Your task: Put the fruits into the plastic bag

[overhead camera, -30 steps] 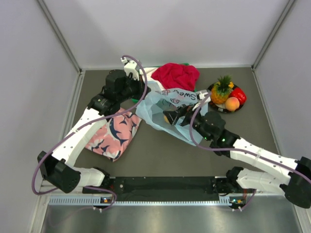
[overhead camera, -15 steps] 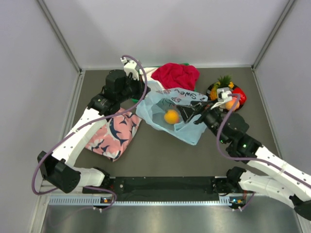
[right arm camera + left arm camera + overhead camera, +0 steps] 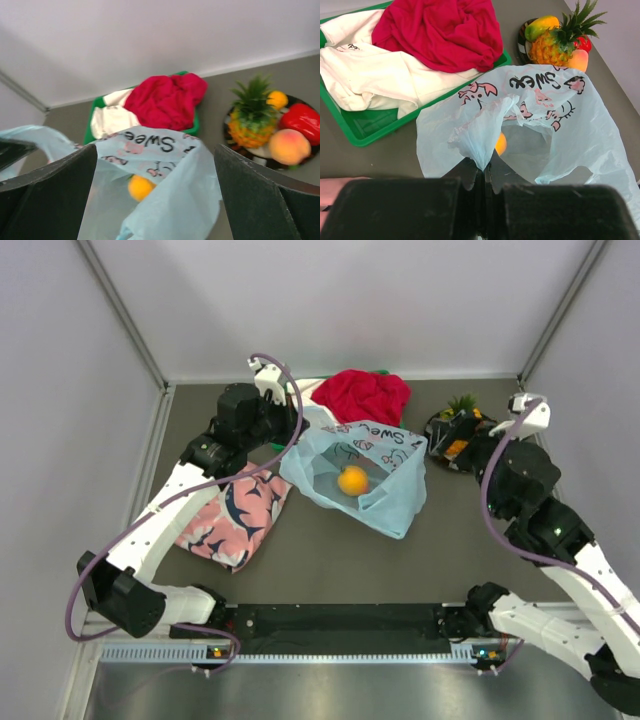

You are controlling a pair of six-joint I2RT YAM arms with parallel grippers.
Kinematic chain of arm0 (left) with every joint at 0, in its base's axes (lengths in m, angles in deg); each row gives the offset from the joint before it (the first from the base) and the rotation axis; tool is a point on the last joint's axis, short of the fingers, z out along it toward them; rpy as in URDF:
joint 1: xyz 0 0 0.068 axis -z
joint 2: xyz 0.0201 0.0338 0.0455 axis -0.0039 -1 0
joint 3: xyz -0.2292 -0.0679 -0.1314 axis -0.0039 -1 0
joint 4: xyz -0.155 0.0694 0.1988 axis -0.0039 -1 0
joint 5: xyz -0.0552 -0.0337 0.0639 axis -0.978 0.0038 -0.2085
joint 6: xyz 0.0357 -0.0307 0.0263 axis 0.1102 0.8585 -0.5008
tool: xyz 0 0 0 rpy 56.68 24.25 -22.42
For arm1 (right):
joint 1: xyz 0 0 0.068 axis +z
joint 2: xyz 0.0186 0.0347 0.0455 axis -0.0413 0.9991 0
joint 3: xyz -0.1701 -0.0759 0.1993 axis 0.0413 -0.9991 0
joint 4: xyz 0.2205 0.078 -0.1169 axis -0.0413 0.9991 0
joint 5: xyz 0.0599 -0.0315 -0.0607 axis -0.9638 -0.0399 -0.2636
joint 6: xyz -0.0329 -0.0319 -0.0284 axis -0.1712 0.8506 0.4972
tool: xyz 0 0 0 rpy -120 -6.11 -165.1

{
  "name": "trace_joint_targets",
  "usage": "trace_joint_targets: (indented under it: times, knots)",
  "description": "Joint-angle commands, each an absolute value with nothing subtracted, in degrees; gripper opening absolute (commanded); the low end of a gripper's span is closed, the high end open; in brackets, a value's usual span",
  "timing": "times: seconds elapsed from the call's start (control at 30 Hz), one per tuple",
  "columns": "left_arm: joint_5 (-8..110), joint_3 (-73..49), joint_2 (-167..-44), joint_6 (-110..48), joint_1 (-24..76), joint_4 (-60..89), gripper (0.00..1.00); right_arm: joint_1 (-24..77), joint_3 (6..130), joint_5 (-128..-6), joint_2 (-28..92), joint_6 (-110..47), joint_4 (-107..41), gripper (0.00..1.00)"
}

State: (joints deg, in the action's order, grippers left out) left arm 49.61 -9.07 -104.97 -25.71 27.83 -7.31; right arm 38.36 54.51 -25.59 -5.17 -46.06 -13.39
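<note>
The light-blue plastic bag (image 3: 385, 495) lies open mid-table with a round orange fruit (image 3: 352, 480) inside. My left gripper (image 3: 484, 169) is shut on the bag's left rim and holds it up; in the top view it (image 3: 297, 432) is at the bag's far-left corner. My right gripper (image 3: 155, 200) is open and empty, above and to the right of the bag, and hovers (image 3: 462, 440) over the fruit plate. The pineapple (image 3: 250, 120), peach (image 3: 289, 146), red pepper-like fruit (image 3: 300, 120) and mango (image 3: 542, 26) sit on the dark plate (image 3: 260, 152).
A green tray (image 3: 365, 135) with a red cloth (image 3: 440, 30) and a white cloth (image 3: 375, 75) stands behind the bag. A pink shark-print cloth (image 3: 232, 515) lies left of the bag. Grey walls close in the back and both sides.
My right gripper rose out of the bag and swung right and back to the fruit plate. The left gripper stayed shut on the bag's rim.
</note>
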Motion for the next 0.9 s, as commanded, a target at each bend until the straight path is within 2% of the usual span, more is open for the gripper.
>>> trace_joint_targets:
  times: [0.0,0.07,0.1,0.13,0.2,0.27,0.7,0.87]
  knots:
    - [49.4,-8.8,-103.7,-26.1,27.8,-4.6,0.00,29.7,58.1,-31.1,-2.0,-45.1,-4.8,0.99]
    - [49.4,-8.8,-103.7,-26.1,27.7,-4.5,0.00,19.6,57.7,-38.3,0.0,-46.2,-5.0,0.99]
    - [49.5,-8.8,-103.7,-26.1,27.8,-4.6,0.00,15.9,56.8,-47.4,1.0,-47.3,-5.3,0.99]
    - [49.5,-8.8,-103.6,-26.3,27.7,-4.6,0.00,7.9,56.4,-52.3,2.0,-48.4,-5.8,0.99]
    - [49.9,-8.7,-103.5,-26.4,27.8,-4.8,0.00,1.8,54.5,-65.0,4.8,-51.5,-7.1,0.99]
    - [50.0,-8.7,-103.3,-26.4,27.7,-4.7,0.00,-3.7,52.9,-68.7,6.9,-52.6,-10.1,0.99]
    - [50.6,-8.5,-103.6,-27.1,27.8,-5.2,0.00,-4.7,54.6,-56.3,20.7,-44.3,-15.1,0.99]
    - [50.9,-8.4,-103.6,-27.3,27.8,-5.5,0.00,-4.7,56.3,-58.8,25.8,-43.1,-18.9,0.99]
